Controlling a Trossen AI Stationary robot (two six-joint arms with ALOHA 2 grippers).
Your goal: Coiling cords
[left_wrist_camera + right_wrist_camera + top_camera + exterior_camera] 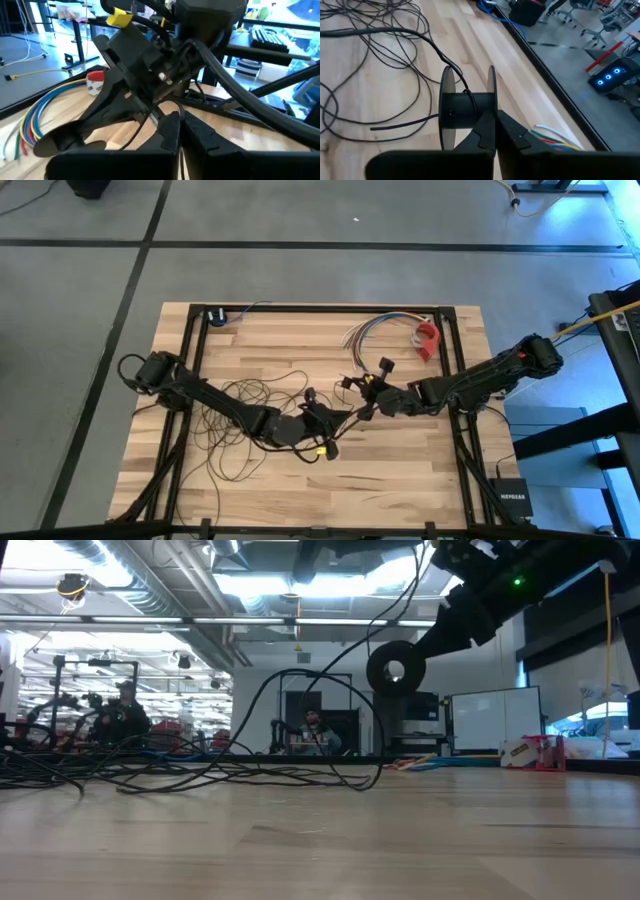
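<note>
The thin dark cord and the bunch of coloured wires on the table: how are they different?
The dark cord is one blackish colour; the coloured wires are blue, yellow, red and green. The dark cord sprawls in many big loops, while the coloured wires lie in a short fan. The dark cord runs up to a black spool pinched by the right gripper; nothing touches the coloured wires. Both lie on the wooden table.

A bundle of multicoloured wires [372,332] lay near the far edge of the wooden tabletop [400,470], right of centre. A red tape holder [428,340] sat just beside it. A small blue-and-black device [216,316] rested by the far left corner.
</note>
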